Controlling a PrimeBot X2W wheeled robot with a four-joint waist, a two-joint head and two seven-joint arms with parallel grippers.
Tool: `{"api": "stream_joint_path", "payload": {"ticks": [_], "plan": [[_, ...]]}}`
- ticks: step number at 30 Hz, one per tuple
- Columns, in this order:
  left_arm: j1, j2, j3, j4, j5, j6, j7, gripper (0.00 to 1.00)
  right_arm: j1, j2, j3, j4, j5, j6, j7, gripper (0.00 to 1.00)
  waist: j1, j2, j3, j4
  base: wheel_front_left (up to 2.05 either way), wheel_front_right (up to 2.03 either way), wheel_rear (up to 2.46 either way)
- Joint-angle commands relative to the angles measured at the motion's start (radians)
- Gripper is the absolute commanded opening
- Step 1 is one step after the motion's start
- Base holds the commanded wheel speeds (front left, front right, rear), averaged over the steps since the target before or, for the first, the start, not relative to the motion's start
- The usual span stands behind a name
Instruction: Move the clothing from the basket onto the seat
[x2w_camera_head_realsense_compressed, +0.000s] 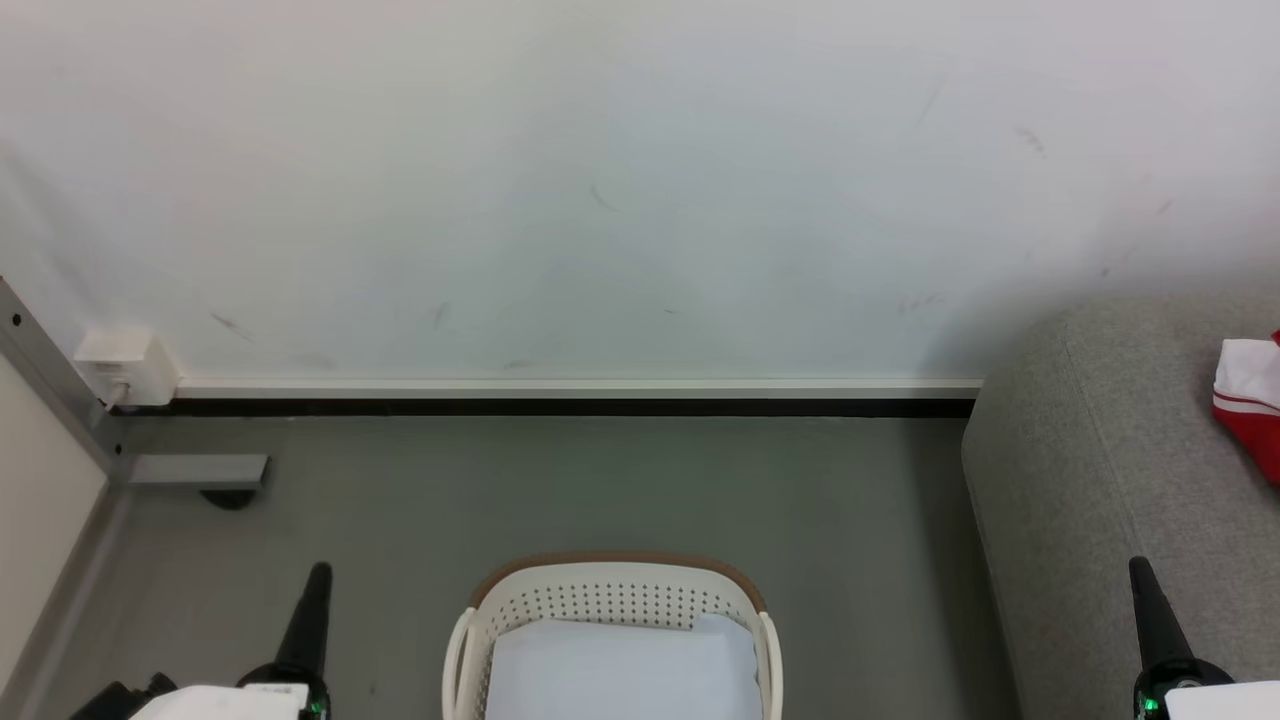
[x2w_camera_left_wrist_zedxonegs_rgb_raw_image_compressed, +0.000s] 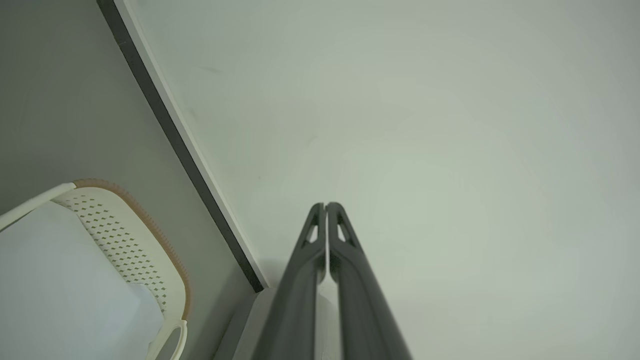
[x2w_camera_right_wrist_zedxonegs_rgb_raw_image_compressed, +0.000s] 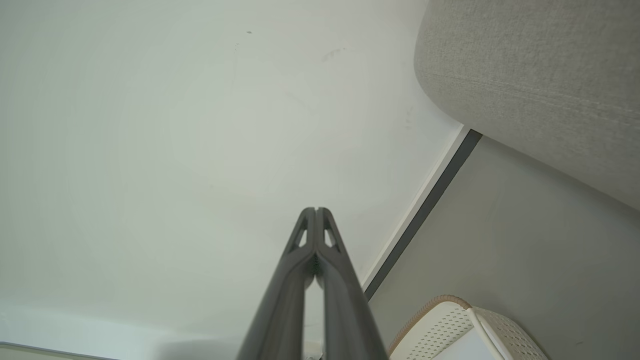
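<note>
Lying on the seat (x2w_camera_head_realsense_compressed: 1090, 470) — clothing (x2w_camera_head_realsense_compressed: 1250, 398), apart from jaws.

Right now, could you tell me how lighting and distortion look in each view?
Head view: soft, even light, no glare, a faint shadow on the wall beside the sofa. Left wrist view: greenish cast, the left claw stretched wide toward the bottom edge. Right wrist view: same cast, right claw likewise stretched.
</note>
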Motion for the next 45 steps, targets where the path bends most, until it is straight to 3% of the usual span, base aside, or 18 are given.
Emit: {"api": "stream_joint_path", "payload": {"ticks": [1,34,45], "plan": [[-0.016,0.000,0.006,-0.006,-0.027,-0.007,0.005,0.00,-0.017,-0.007,-0.004,-0.001,0.024,-0.001,0.005,0.00,0.0000,0.0000,0.000,0.001,0.00,0.00,0.00],[-0.044,-0.013,0.039,-0.007,-0.258,-0.034,0.069,0.00,-0.053,-0.003,-0.033,0.004,0.247,-0.002,0.074,0.00,0.0000,0.0000,0.010,0.022,0.00,0.00,0.00],[-0.043,-0.013,0.039,-0.007,-0.256,-0.032,0.070,0.00,-0.054,0.000,-0.036,0.005,0.242,-0.002,0.076,0.00,0.0000,0.0000,0.010,0.022,0.00,0.00,0.00]]}}
